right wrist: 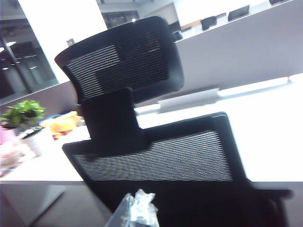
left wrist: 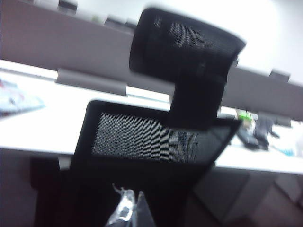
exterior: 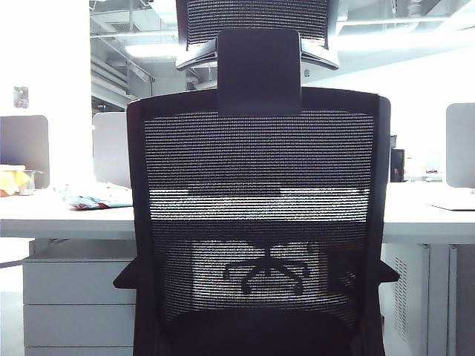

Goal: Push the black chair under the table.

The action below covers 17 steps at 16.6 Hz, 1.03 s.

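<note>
The black chair (exterior: 260,222) fills the middle of the exterior view, its mesh back toward the camera, with the solid plate (exterior: 258,70) and the mesh headrest (exterior: 256,22) above. Behind it runs the white table (exterior: 430,215); the chair's seat is too dark to place against the table's edge. Neither gripper shows in the exterior view. In the left wrist view my left gripper (left wrist: 131,198) is shut, tips together, just behind the chair back (left wrist: 151,137). My right gripper (right wrist: 139,201) is also shut, close behind the chair back (right wrist: 156,161). Whether either tip touches the chair I cannot tell.
A white drawer cabinet (exterior: 74,297) stands under the table at left. On the tabletop lie a blue-white bag (exterior: 100,199) and a yellow item (exterior: 11,180). A potted plant (right wrist: 23,113) sits on the desk. Grey partition panels (exterior: 460,144) rise behind the table.
</note>
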Tool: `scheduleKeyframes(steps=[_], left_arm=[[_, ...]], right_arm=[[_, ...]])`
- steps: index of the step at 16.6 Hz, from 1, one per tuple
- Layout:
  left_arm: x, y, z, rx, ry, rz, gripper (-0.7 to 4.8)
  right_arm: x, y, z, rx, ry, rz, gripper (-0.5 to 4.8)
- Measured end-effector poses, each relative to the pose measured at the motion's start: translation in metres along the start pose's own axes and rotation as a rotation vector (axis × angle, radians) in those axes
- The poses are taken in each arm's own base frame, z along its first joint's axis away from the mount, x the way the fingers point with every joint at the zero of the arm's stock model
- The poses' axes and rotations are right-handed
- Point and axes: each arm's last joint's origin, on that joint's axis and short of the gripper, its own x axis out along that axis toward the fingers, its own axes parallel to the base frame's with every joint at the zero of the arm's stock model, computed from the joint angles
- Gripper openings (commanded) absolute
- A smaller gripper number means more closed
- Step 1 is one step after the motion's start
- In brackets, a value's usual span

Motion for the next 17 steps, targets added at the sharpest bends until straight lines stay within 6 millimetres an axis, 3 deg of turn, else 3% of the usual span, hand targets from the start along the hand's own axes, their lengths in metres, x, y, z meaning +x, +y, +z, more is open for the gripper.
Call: scheduleKeyframes(steps=[5,11,13,17], left_arm=[[0.002,0.002,-0.006,0.014,0.032,0.024,-0.06],[0.009,0.011,-0.021,0.095,0.071,0.128,-0.06],[0.013,0.014,-0.032,0.056,0.105,0.139,-0.05],[0.013,0.014,-0.034,-0.006,0.127,0.134,-0.05]], right_arm=[[-0.014,-0.002,-0.011,-0.027,0.015,-0.04,-0.05],[-0.003,-0.016,-0.039,-0.024,0.068,-0.074,-0.05],[0.0,-0.019,-0.043,-0.028,0.037,-0.1,-0.04],[0.0,-0.023,-0.043,-0.034,-0.018,-0.197,-0.05]])
